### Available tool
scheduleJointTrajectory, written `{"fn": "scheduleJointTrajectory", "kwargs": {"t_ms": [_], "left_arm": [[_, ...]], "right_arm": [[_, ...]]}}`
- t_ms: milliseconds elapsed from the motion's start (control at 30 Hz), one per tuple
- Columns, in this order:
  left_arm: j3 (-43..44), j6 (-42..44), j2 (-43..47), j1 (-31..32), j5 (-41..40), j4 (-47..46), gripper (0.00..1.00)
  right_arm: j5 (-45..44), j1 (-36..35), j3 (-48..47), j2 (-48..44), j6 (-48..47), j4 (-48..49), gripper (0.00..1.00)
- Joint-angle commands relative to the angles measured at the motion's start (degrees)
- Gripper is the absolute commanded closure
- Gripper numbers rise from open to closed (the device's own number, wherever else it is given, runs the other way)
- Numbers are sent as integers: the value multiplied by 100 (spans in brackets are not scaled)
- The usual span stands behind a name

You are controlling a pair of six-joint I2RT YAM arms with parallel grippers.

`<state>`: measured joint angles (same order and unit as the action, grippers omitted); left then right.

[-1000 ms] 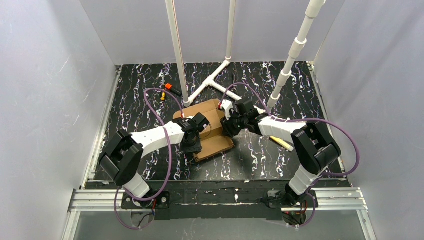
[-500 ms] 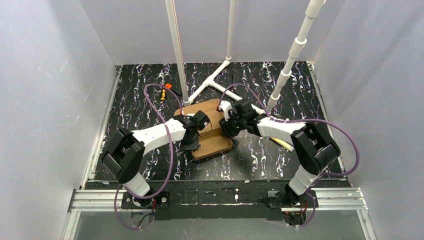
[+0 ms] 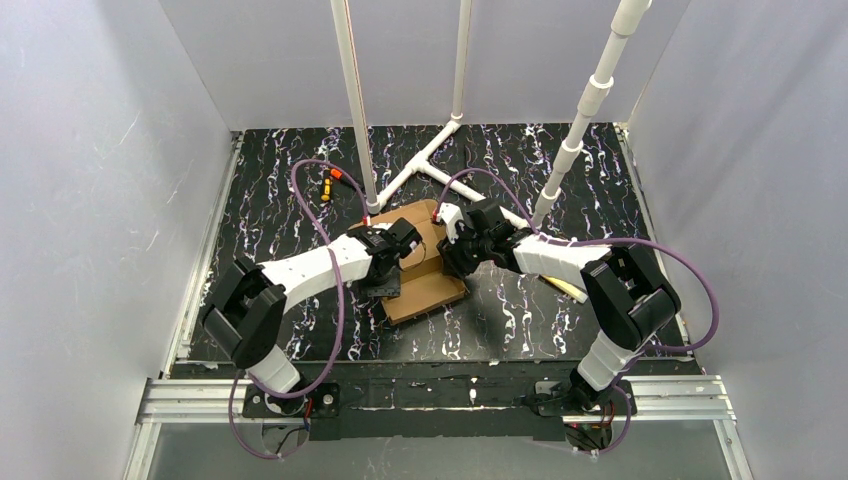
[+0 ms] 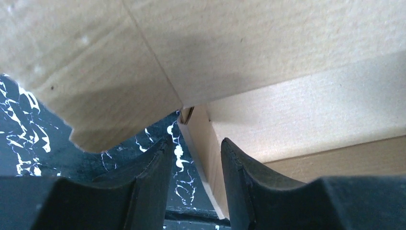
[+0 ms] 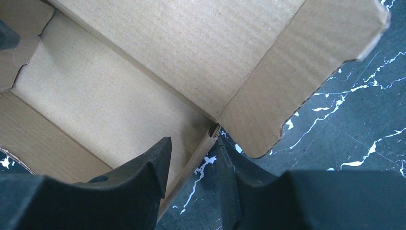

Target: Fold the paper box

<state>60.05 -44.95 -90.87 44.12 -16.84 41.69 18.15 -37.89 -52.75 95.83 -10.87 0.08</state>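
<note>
- The table (image 3: 280,180), black with white veins, carries everything.
- The paper box (image 3: 432,295) lies open-side up at the table's centre. Its long axis runs roughly from 11 to 5 o'clock in the top view. My two arms cover its left and right sides there, so I cannot make out the far walls.
- My left tool (image 4: 195,151) is at the box's 9 o'clock side. Its jaws are spread astride the end of a low wall, and a loose flap (image 4: 110,81) hangs above.
- My right tool (image 5: 191,153) is at the 3 o'clock side. Its jaws are also spread, with a wall corner between them and a splayed flap (image 5: 297,62) beyond.
- A small yellow object (image 3: 565,288) lies at 3 o'clock from the box; it is too small to identify.
</note>
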Motion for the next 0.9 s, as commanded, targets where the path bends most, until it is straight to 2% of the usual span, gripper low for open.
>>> {"fn": "scheduleJointTrajectory", "kwargs": {"t_ms": [0, 67, 133, 333, 433, 533, 700, 867], "left_arm": [[389, -8, -361, 10, -416, 295, 63], [461, -5, -507, 10, -416, 288, 76], [491, 6, -605, 9, -379, 258, 99], [351, -23, -413, 12, -299, 125, 100], [309, -7, -5, 16, -204, 101, 70], [191, 44, 589, 10, 2, -47, 56], [-222, 21, 1347, 9, 528, -241, 51], [-898, -329, 1579, 22, 1093, -539, 50]], "right_arm": [[31, -8, -222, 5, -58, 98, 52], [31, -1, -226, -2, -57, 96, 52], [31, 1, -227, -1, -58, 96, 52], [47, 27, -233, 4, -81, 84, 52], [89, 43, -254, 1, -112, 30, 51], [145, 74, -268, -24, -153, 2, 49], [224, 123, -271, -30, -177, 1, 49], [225, 124, -271, 2, -188, 1, 49]]}}
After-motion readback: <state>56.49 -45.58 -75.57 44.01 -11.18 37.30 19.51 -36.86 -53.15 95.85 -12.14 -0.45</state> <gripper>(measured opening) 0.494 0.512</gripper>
